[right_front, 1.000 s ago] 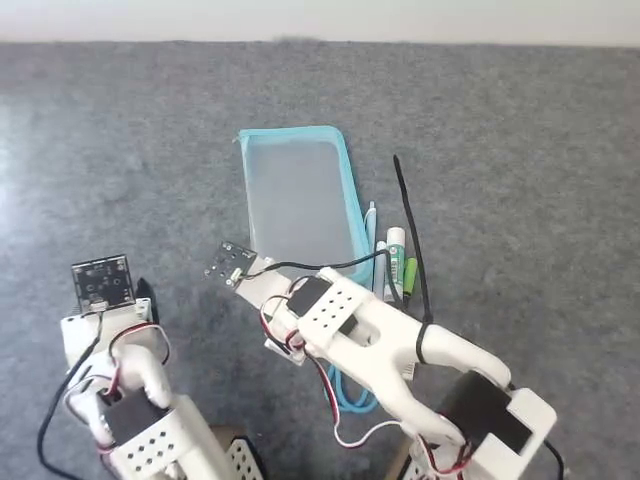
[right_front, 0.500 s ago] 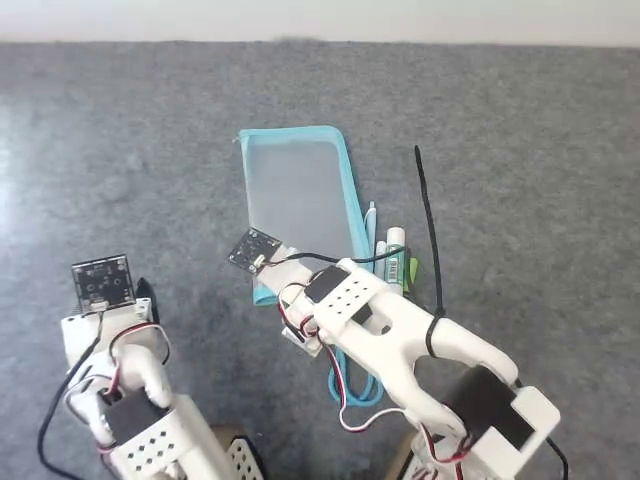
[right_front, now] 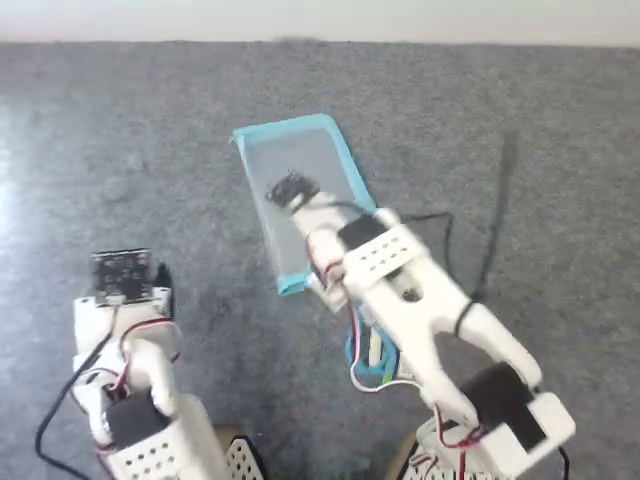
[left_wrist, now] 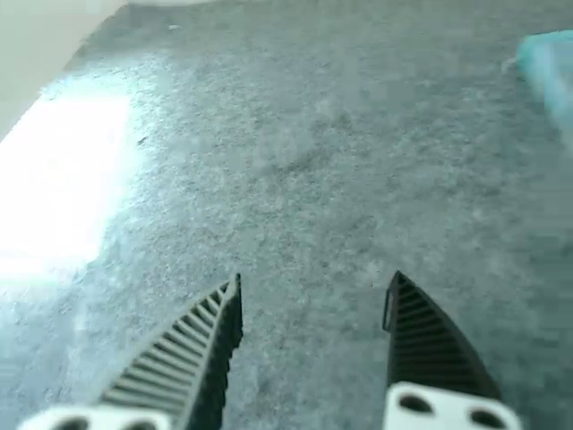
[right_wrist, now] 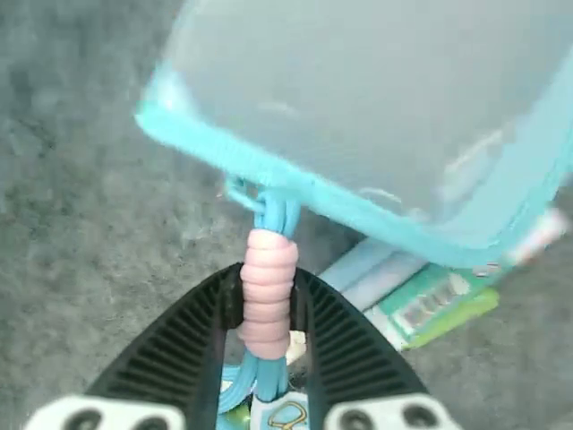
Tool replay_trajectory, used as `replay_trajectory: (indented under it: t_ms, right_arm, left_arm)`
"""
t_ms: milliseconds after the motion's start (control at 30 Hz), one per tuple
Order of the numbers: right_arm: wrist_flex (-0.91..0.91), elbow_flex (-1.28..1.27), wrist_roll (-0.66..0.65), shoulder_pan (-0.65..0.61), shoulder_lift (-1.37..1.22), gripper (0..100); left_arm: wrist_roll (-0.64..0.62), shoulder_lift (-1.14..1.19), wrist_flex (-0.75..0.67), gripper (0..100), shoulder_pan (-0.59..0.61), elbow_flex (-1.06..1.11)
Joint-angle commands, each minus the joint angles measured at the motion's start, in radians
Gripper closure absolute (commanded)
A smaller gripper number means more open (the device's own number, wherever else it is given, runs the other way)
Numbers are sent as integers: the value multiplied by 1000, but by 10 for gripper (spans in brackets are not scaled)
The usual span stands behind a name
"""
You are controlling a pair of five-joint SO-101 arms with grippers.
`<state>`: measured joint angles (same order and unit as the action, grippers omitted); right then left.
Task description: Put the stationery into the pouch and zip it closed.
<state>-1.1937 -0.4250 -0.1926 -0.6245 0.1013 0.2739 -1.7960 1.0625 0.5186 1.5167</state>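
Note:
The pouch (right_front: 300, 180) is translucent with a teal border and lies at a slant on the grey carpet. In the right wrist view my right gripper (right_wrist: 267, 279) is shut on the pink beaded zipper pull (right_wrist: 266, 300), which hangs on a blue cord at the corner of the pouch (right_wrist: 376, 98). Just beyond that edge lie pale pens (right_wrist: 372, 269) and a green labelled item (right_wrist: 434, 309). In the high view the right arm (right_front: 400, 280) covers most of the stationery. My left gripper (left_wrist: 313, 287) hangs open over bare carpet, far from the pouch corner (left_wrist: 546, 54).
A blue cord loop (right_front: 352, 358) shows beneath the right arm. A black cable (right_front: 495, 225) arcs off that arm to the right. The left arm (right_front: 125, 330) stands at the near left. A pale wall strip (right_front: 320, 20) borders the far edge of the carpet.
The right arm swung forward and to the right, holding the pull; the pouch turned and shifted with it. The pens beside the pouch went under the arm. The left arm shifted slightly right.

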Motion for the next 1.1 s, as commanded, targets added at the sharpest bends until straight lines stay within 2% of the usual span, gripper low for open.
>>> replay_trajectory:
  t_ms: [0, 133, 267, 367, 567, 800, 1067]
  right_arm:
    - [-84, 153, -23, 24, 119, 992]
    - [-143, 216, -28, 18, 191, 992]
    - [-151, 235, -21, 12, 280, 992]
    - [-127, 230, -20, 12, 326, 992]
    - [-113, 238, -17, 12, 358, 992]
    - [-133, 230, -18, -76, 420, 992]
    - [-151, 198, -26, -133, 467, 992]
  left_arm:
    - [-5, 31, 112, 754, -150, -193]
    - [-8, 216, 120, 746, -259, -326]
    - [-97, 471, 101, 645, -344, -460]
    - [-123, 572, 103, 640, -408, -527]
    - [-157, 470, 69, 639, -526, -421]
    - [-190, 318, 3, 639, -529, -308]
    - [-195, 299, 0, 639, -534, -303]
